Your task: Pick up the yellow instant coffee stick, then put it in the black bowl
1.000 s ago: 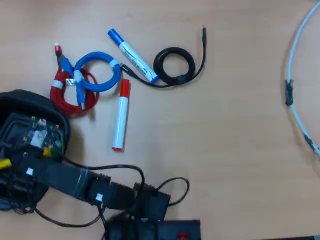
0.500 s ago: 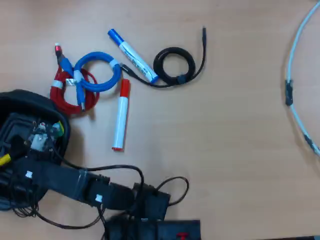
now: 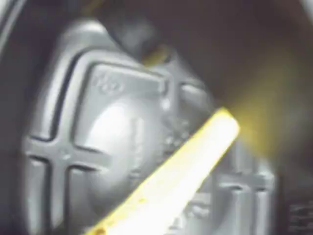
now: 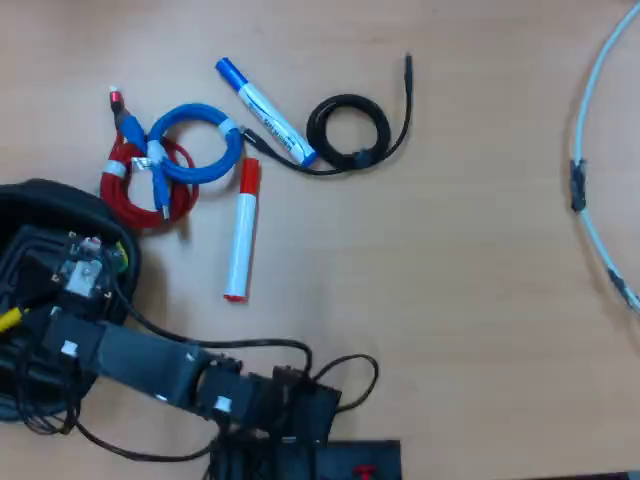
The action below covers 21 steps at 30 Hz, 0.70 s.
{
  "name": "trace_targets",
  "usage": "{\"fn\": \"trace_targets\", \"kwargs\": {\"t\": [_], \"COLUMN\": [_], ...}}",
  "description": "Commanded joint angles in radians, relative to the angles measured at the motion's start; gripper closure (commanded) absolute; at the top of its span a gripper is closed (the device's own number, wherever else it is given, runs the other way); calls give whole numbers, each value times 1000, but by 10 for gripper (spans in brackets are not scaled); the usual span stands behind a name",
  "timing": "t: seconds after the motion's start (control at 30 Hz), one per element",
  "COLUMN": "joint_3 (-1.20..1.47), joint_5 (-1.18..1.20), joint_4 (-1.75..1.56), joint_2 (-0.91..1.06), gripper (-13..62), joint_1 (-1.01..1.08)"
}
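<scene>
The yellow instant coffee stick [image 3: 171,181] lies slanted over the ribbed bottom of the black bowl [image 4: 60,200], at the desk's left edge in the overhead view. The arm covers the bowl there, and whether the claw is spread or pinching, I cannot tell.

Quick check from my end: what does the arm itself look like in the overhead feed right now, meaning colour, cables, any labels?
In the overhead view the arm is black and boxy, built of block-shaped segments. Small white labels sit on several segments. Thin black cables loop along it and onto the table. Near the wrist an exposed circuit board shows green and silver parts. The gripper itself is hidden underneath.
</scene>
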Motion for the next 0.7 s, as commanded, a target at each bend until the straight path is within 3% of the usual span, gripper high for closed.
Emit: {"fn": "trace_targets", "kwargs": {"t": [0.0, 0.37, 0.67], "joint_3": [-110, -97, 156], "joint_5": [-20, -465, -770], "joint_4": [35, 253, 183], "joint_2": [98, 333, 416], "gripper": [-73, -75, -74], "joint_1": [28, 322, 678]}}
